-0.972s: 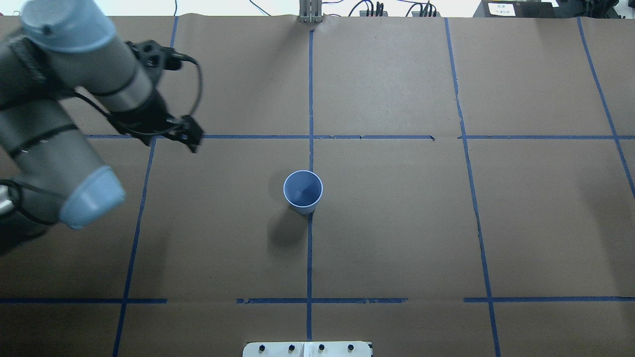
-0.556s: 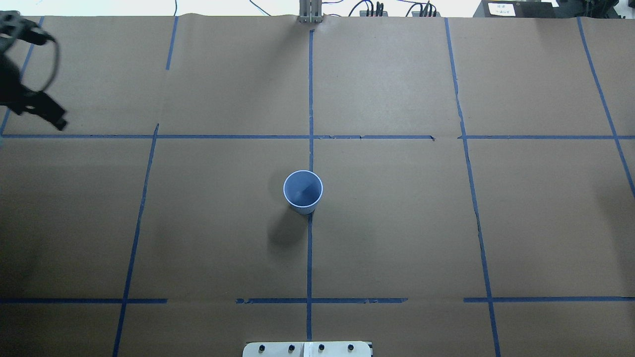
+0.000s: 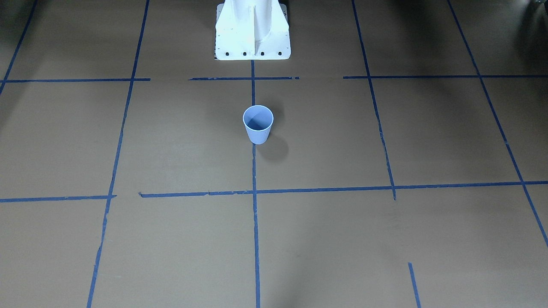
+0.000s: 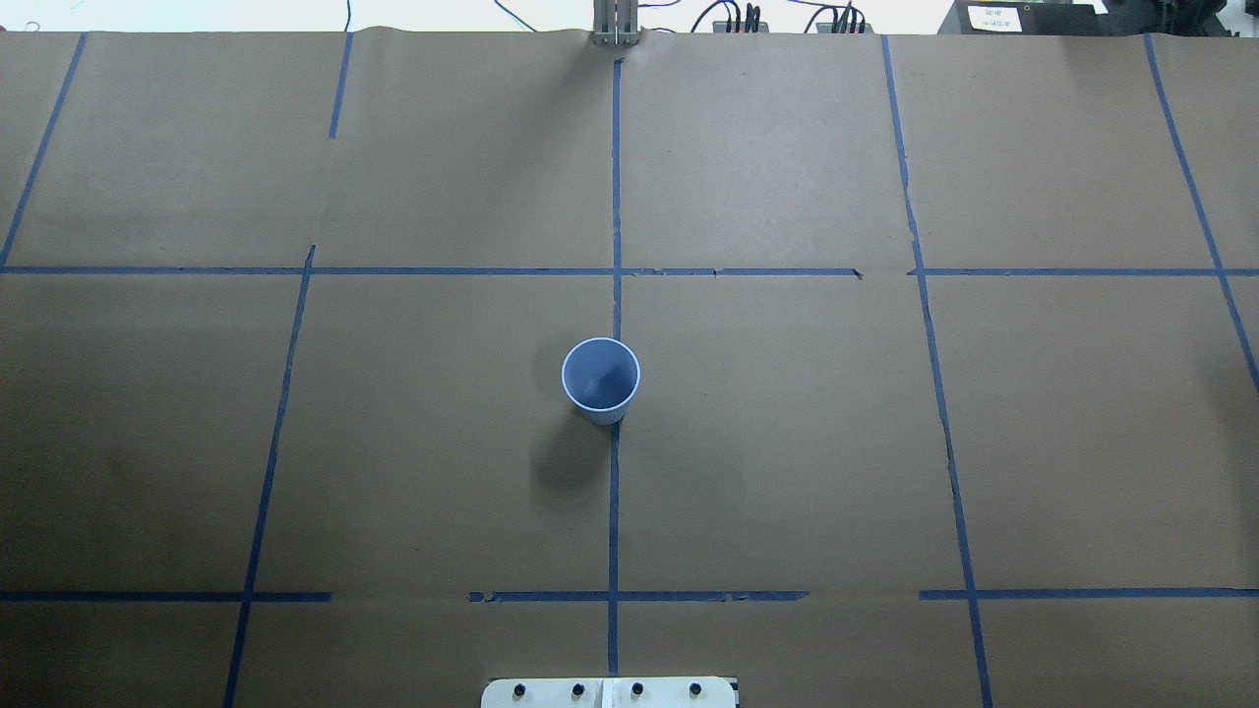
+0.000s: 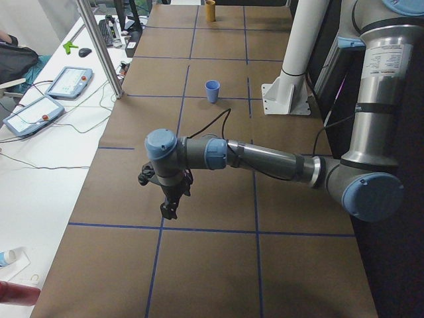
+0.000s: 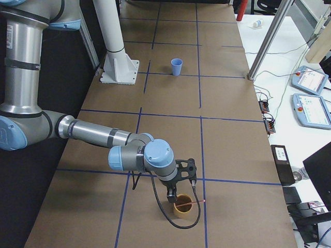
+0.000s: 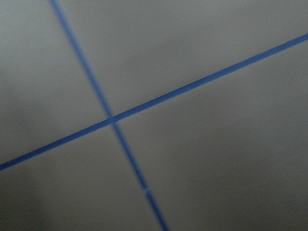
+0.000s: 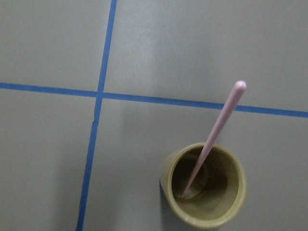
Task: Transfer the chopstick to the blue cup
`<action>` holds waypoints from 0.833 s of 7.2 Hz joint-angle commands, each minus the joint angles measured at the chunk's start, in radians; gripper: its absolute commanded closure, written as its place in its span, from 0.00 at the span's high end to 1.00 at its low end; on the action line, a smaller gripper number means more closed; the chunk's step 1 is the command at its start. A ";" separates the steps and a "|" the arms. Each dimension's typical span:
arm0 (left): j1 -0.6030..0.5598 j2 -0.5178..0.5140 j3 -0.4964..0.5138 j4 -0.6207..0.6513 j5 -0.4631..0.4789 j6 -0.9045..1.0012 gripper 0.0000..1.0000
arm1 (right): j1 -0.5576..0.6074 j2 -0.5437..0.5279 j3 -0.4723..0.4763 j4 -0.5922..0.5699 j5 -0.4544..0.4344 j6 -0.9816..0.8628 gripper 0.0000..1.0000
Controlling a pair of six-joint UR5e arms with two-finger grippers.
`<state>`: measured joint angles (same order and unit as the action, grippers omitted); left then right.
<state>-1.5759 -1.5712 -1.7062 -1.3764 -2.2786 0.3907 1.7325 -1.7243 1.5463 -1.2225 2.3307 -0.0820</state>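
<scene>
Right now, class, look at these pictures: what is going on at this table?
The chopstick has not been picked up yet. The pink chopstick leans in a tan cup near the table's right end, and the right gripper hangs just above that cup; whether its fingers are open cannot be told. The left gripper hangs over bare brown paper near the other end. The blue cup stands upright and empty mid-table, far from both.

Pale blue cup (image 4: 601, 380) with seemingly fine vertical ribbing and a white rim, pale pink chopstick (image 8: 214, 137), mustard tan cup (image 8: 204, 185), brown paper table (image 4: 787, 442) crossed by a dark blue tape grid (image 4: 614, 492), white robot base (image 3: 252, 30), silver-grey arm (image 5: 265, 159) with light blue joint caps
</scene>
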 commanded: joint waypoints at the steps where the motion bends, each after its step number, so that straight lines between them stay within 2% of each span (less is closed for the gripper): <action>1: -0.036 0.074 0.003 -0.072 0.001 0.010 1.00 | 0.001 0.078 -0.182 0.191 -0.028 0.037 0.98; 3: -0.038 0.074 -0.001 -0.072 0.001 0.010 1.00 | -0.002 0.092 -0.195 0.247 -0.068 0.153 0.95; 4: -0.036 0.074 -0.003 -0.072 0.001 0.008 1.00 | -0.002 0.100 -0.221 0.276 -0.103 0.159 0.94; 6: -0.038 0.074 -0.010 -0.072 0.001 0.008 1.00 | -0.007 0.138 -0.276 0.299 -0.114 0.162 0.92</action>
<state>-1.6127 -1.4974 -1.7110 -1.4479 -2.2780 0.3990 1.7291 -1.6059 1.3006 -0.9379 2.2252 0.0740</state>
